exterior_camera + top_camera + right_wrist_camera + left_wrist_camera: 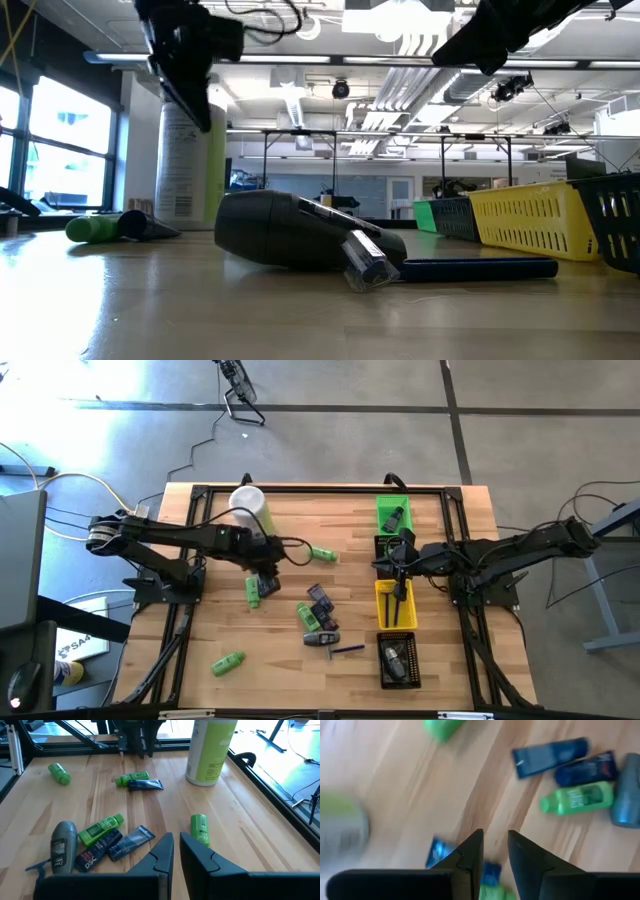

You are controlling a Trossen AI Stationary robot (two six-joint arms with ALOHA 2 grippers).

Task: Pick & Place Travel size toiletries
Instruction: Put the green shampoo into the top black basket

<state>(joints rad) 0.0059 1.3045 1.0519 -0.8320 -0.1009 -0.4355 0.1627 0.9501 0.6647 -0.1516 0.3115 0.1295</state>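
The travel size toiletries lie loose on the wooden table (200, 630). A green bottle (252, 589) and a blue tube (268, 586) lie side by side just under my left gripper (268, 572). The left wrist view shows its fingers a narrow gap apart with only wood between them, the blue tube (438, 852) below. A cluster of tubes and a green bottle (318, 612) lies at mid-table, with a thin blue stick (347, 650) beside it. Single green bottles lie at the back (322, 553) and at the front left (228, 663). My right gripper (400, 560) hangs shut and empty over the bins.
A tall pale-green canister (248, 506) stands at the back, behind the left arm. A row of bins runs down the right side: green (392, 512), black (388, 544), yellow (395, 605) and another black one (398, 662). A black frame rims the table.
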